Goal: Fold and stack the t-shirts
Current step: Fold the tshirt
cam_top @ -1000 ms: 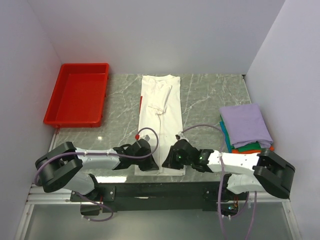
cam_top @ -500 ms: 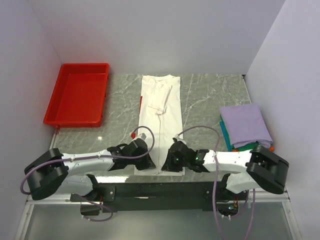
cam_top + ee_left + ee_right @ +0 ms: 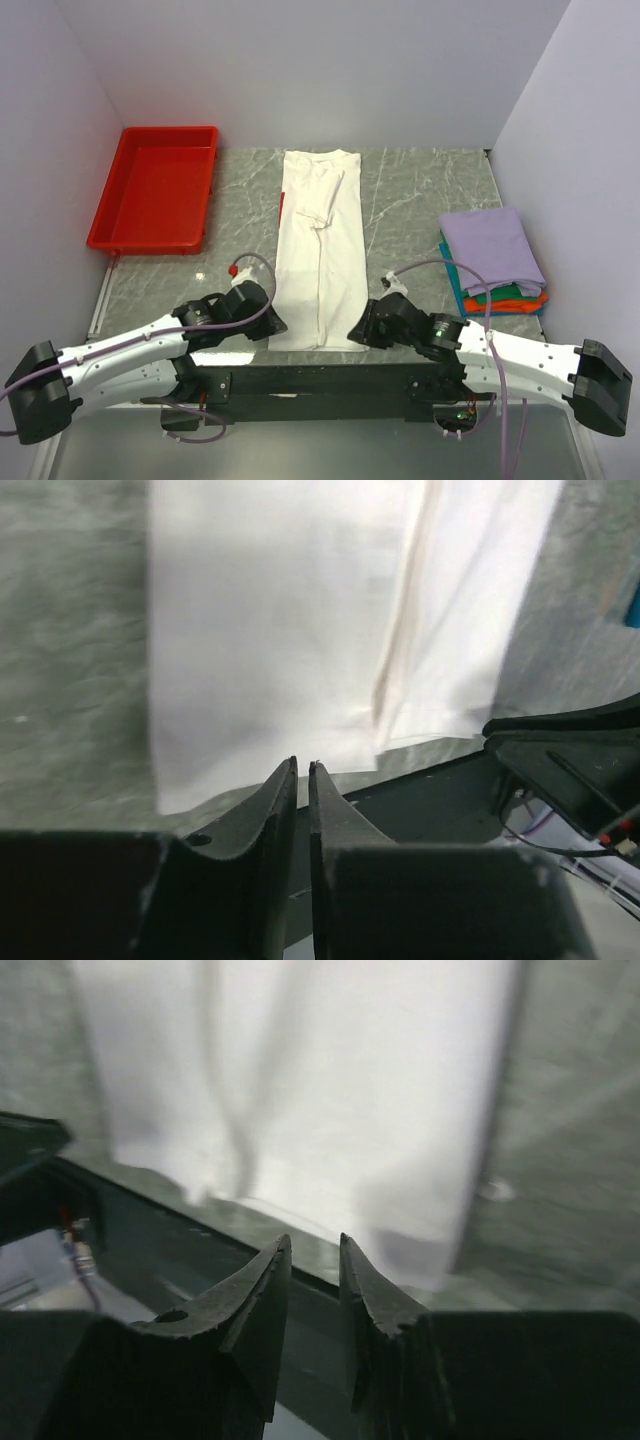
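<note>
White t-shirt (image 3: 322,255) — seemingly flat, lengthwise-folded

We're looking down into a plain booth: a pale back wall (image 3: 320,70) straight ahead, a left wall (image 3: 45,150) and a right wall (image 3: 585,140) angling in, all bare, with a faint lavender cast. Between them sits the table (image 3: 420,195), its top grey-green stone with white veins. The light is soft and even, the shadows faint. Along the near edge we see a black rail (image 3: 320,382), and below it a dull grey panel (image 3: 300,450).
</note>
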Tool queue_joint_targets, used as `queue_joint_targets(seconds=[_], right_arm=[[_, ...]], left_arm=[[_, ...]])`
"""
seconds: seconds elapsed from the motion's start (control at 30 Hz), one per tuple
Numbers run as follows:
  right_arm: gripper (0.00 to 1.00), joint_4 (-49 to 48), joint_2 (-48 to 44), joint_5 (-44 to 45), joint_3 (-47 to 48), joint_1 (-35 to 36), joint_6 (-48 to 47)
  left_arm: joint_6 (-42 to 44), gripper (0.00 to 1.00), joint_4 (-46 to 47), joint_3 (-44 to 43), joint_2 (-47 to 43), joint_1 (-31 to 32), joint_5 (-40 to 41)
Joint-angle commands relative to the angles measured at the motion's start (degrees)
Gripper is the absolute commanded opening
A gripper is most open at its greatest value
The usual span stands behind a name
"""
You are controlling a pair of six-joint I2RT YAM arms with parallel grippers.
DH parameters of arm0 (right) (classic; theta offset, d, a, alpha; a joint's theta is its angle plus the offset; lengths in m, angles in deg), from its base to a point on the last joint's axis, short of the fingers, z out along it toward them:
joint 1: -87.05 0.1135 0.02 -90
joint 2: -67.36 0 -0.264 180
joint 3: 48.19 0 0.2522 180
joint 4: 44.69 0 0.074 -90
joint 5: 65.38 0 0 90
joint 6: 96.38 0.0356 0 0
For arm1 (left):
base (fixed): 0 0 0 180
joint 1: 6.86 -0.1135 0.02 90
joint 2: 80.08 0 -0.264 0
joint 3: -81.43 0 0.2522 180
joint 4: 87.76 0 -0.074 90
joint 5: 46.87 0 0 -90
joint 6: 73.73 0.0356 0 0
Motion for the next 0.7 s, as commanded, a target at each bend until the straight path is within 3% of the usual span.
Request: queue_joint_targets(seconds=[0.0,0.23,0.43,0.6,0.67], right_arm=[[0.33,3.1,-2.3,1.0,-3.5,-0.4,1.6],[0.32,1.1,-1.4,-0.5,-8.0,-0.4,2.6],[0.32,5.0,-5.8,0.0,-7.7,-0.4,2.8],[0.33,10.0,-9.5,1.5,-5.2,-0.4,2.0],[0.37,12.6,-10.8,2.1,-4.3,-0.5,1.7]], left_arm=[[-1.6,0.15,-4.1,2.4,-2.0,-0.5,1.8],[-4.7,0.07,-3.4,8.1,-2.0,-0.4,1.4],[-5.8,0.02,-5.2,10.0,-4.1,-0.5,1.1],[-5.0,0.08,-10.5,6.3,-8.1,-0.4,3.0],[-5.2,0.16,-13.4,4.8,-9.1,-0.5,3.5]])
